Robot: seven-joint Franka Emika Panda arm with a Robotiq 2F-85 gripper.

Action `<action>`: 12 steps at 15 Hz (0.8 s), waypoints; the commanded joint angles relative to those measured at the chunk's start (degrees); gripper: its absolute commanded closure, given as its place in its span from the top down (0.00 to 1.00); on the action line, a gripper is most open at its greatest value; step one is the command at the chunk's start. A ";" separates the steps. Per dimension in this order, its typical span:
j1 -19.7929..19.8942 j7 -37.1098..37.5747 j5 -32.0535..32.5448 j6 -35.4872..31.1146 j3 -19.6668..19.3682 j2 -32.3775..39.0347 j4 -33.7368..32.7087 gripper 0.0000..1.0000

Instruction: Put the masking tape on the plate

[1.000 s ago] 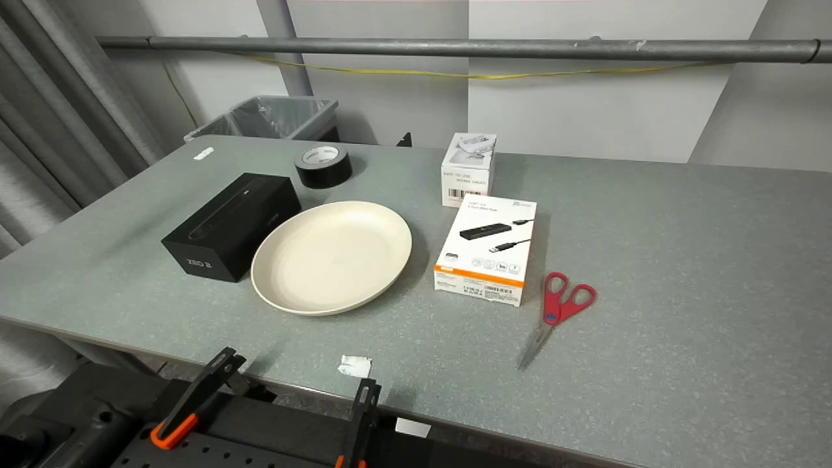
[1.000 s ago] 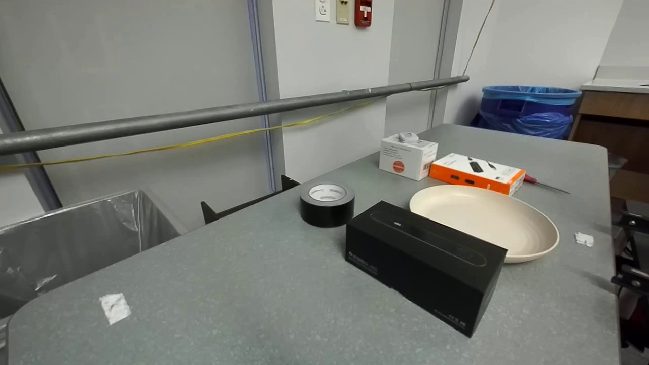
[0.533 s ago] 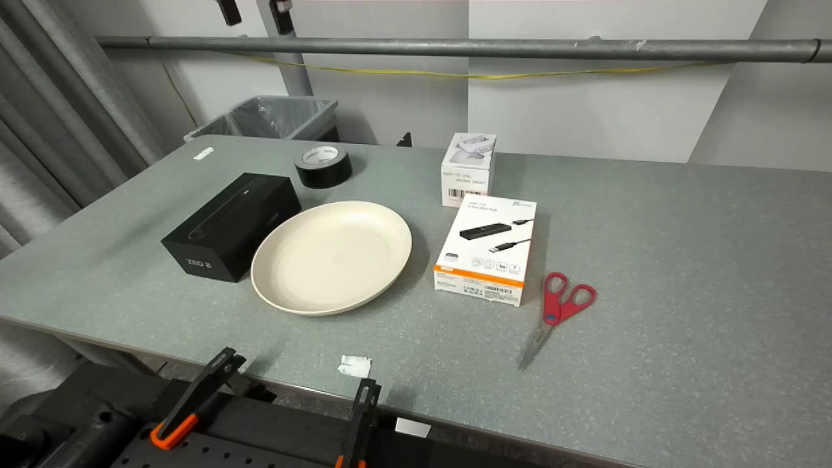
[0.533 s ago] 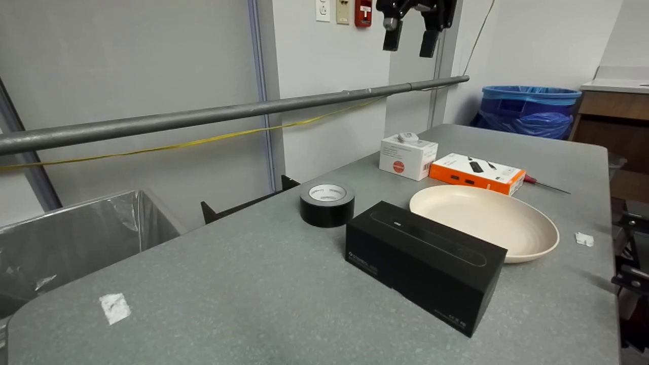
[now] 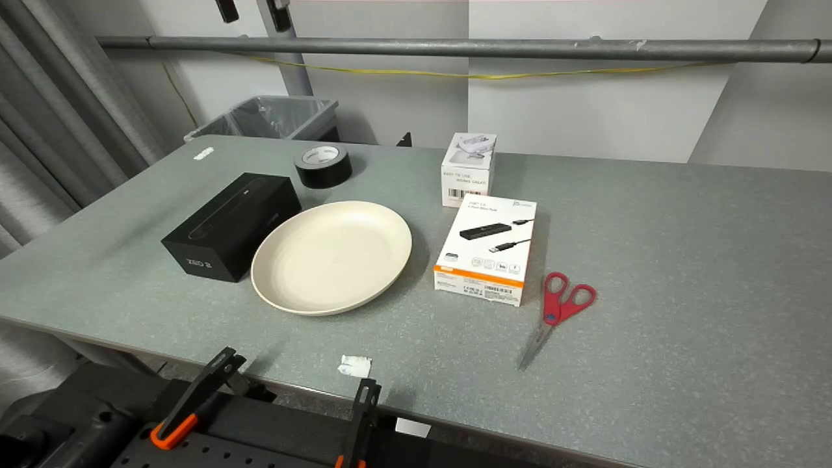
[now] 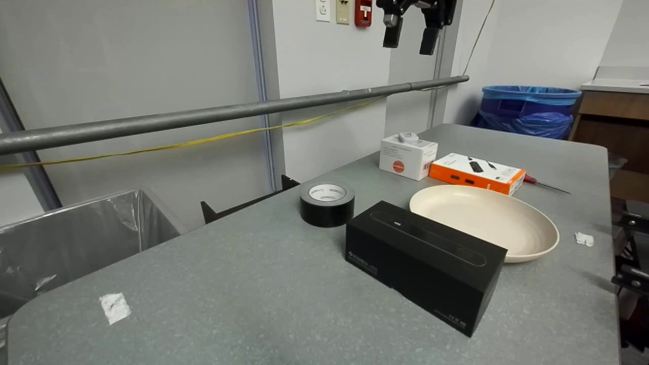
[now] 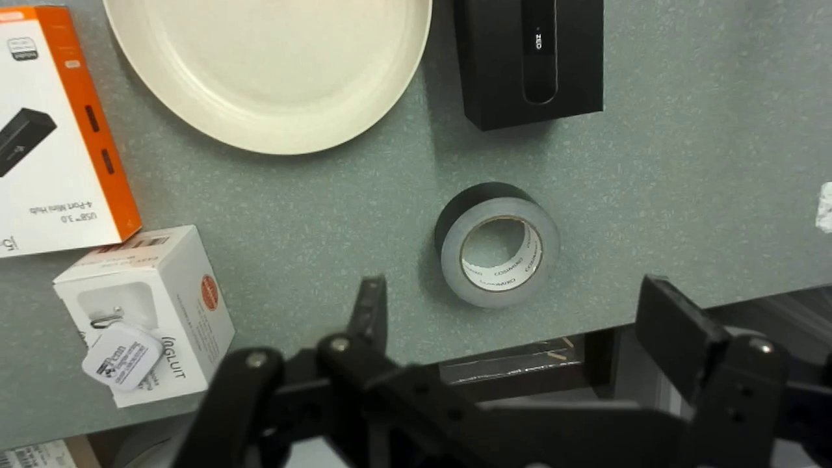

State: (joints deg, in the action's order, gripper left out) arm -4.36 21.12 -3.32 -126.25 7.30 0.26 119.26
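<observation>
Black tape roll (image 6: pixel 327 212) lies near the cream plate (image 6: pixel 487 215)
Robotiq gripper (image 6: pixel 409 49) hangs higher than the plate, fingers spread apart; ZED 2 box (image 5: pixel 232 227) just beside the plate

Black masking tape (image 6: pixel 327 209), lying flat, near but apart from a shallow cream plate (image 5: pixel 331 259), apparently level

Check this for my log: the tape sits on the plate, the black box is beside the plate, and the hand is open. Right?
The tape isn't on the plate: the wrist view shows it on the table. The black box is indeed beside the plate and the hand is open.
</observation>
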 commanded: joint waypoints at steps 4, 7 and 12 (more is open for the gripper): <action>-1.04 2.72 0.74 -3.79 -0.80 11.41 -5.83 1.00; -2.23 4.44 2.75 -9.08 -2.03 19.41 -9.86 1.00; -5.57 5.67 3.93 -12.25 -5.69 31.97 -18.48 1.00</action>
State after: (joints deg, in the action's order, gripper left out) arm -7.09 24.10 -1.55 -137.80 4.30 24.82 108.26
